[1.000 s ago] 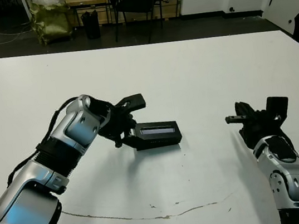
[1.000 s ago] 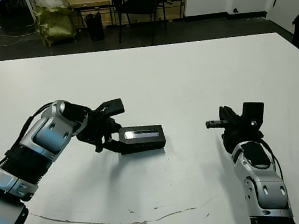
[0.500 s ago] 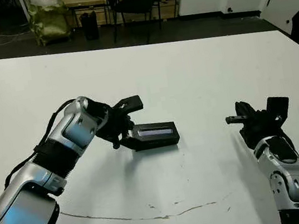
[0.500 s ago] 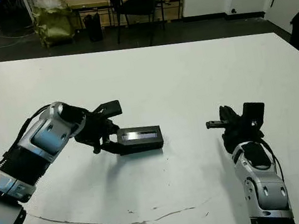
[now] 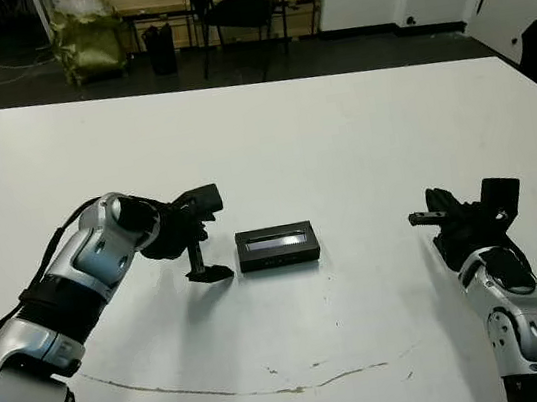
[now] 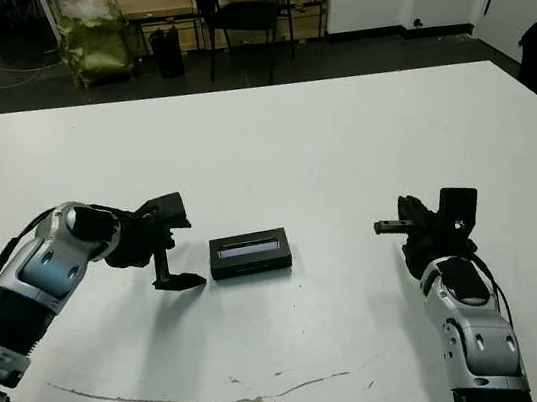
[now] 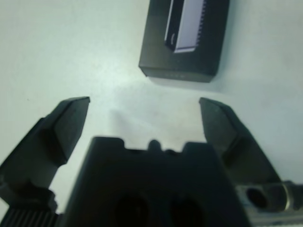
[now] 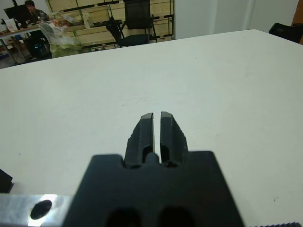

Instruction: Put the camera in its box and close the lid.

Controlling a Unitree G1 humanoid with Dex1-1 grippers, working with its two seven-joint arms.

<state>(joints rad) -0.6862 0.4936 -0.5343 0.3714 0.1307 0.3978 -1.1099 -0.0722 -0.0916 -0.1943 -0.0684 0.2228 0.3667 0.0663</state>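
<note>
The lid (image 5: pixel 276 246) lies flat near the middle of the white table (image 5: pixel 339 130), its glossy grey strip facing up; it appears to sit over the box, so neither the box nor the camera can be seen. The left gripper (image 5: pixel 197 240) stands just beside the lid's left end, apart from it, with its fingers spread wide and holding nothing; the lower fingertip rests at the table surface and a narrow strip of bare table separates it from the lid. In the left wrist view the two fingers (image 7: pixel 66 125) frame bare table, with the lid (image 7: pixel 184 40) lying beyond them, its near edge clear of both tips. The right gripper (image 5: pixel 433 218) is well apart, toward the table's right side, its fingers (image 8: pixel 144 137) pressed nearly together with only a thin slit between them, gripping nothing. Wide bare table lies between lid and right gripper, and beyond the lid to the far edge. A thin brown line (image 5: pixel 276 387) crosses the table near its front edge.
</note>
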